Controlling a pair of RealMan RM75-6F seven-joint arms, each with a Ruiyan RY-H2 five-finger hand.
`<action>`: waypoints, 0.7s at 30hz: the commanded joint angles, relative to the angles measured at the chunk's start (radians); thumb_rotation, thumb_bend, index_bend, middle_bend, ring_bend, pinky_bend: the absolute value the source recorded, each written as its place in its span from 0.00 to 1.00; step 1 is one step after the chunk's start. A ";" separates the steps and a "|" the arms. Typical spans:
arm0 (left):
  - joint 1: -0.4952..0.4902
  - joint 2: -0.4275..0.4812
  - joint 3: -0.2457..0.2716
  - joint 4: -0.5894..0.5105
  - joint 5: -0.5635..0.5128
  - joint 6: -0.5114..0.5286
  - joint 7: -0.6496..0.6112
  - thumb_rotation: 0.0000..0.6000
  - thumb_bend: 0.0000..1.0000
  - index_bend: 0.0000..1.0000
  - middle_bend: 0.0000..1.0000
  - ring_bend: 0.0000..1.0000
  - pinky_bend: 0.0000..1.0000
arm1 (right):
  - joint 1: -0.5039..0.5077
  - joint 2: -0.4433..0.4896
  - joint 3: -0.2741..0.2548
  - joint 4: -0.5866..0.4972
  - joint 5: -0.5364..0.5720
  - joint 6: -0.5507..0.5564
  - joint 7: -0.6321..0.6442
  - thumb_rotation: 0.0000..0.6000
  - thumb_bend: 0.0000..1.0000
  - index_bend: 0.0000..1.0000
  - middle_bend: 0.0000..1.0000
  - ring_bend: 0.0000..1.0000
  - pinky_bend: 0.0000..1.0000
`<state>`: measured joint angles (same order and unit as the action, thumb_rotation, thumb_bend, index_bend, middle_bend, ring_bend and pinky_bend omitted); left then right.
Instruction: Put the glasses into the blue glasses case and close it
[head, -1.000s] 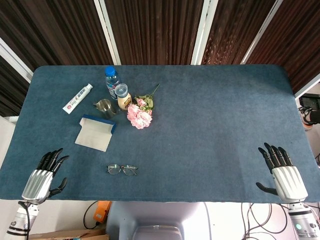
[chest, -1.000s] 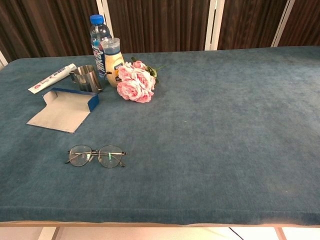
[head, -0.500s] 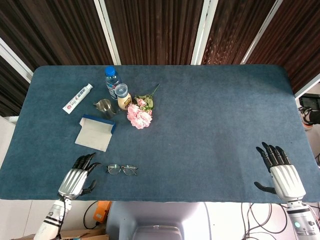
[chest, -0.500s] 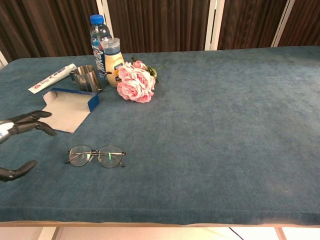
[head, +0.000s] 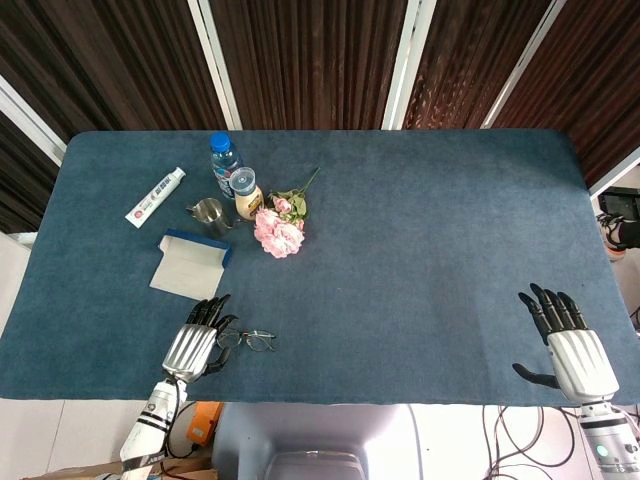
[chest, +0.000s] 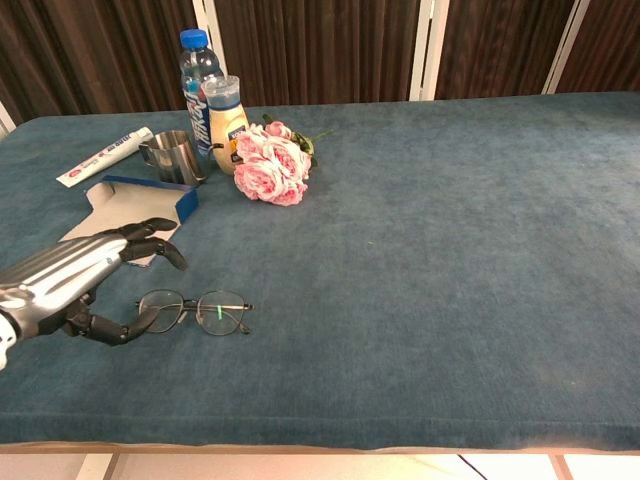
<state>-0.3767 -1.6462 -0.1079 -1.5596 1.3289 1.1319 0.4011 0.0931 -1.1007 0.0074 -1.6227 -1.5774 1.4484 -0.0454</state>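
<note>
Counter (head: 430, 240) under blue cloth. Left hand (head: 194, 345) at near-left edge, fingers spread and slightly curled, thumb apart, holding nothing; thumb tip at or just beside the left lens of the glasses (chest: 195, 311), contact unclear. Right hand (head: 572, 352) flat at near-right edge, fingers spread, nothing in it, well apart from everything. Blue glasses case (chest: 135, 218) lies open just behind the left hand, pale lining up, nothing inside. Glasses lie on the cloth, outside the case. Farther back: pink flowers (chest: 270, 165), water bottle (chest: 197, 70), smaller capped bottle (chest: 225, 110), metal cup (chest: 172, 155), contents not visible, tube (chest: 104, 156).
</note>
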 joint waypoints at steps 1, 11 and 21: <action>-0.016 -0.017 -0.008 0.011 -0.021 -0.016 0.013 1.00 0.41 0.31 0.02 0.00 0.08 | 0.000 0.002 0.001 0.000 0.002 0.001 0.003 1.00 0.10 0.00 0.00 0.00 0.00; -0.051 -0.065 -0.017 0.056 -0.077 -0.034 0.033 1.00 0.41 0.38 0.04 0.00 0.08 | -0.004 0.007 0.000 0.004 -0.005 0.010 0.022 1.00 0.10 0.00 0.00 0.00 0.00; -0.075 -0.097 -0.025 0.106 -0.108 -0.037 0.036 1.00 0.40 0.48 0.07 0.00 0.08 | -0.002 0.009 -0.003 0.004 -0.008 0.005 0.020 1.00 0.10 0.00 0.00 0.00 0.00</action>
<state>-0.4510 -1.7423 -0.1320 -1.4548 1.2221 1.0955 0.4380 0.0910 -1.0921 0.0053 -1.6189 -1.5852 1.4537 -0.0247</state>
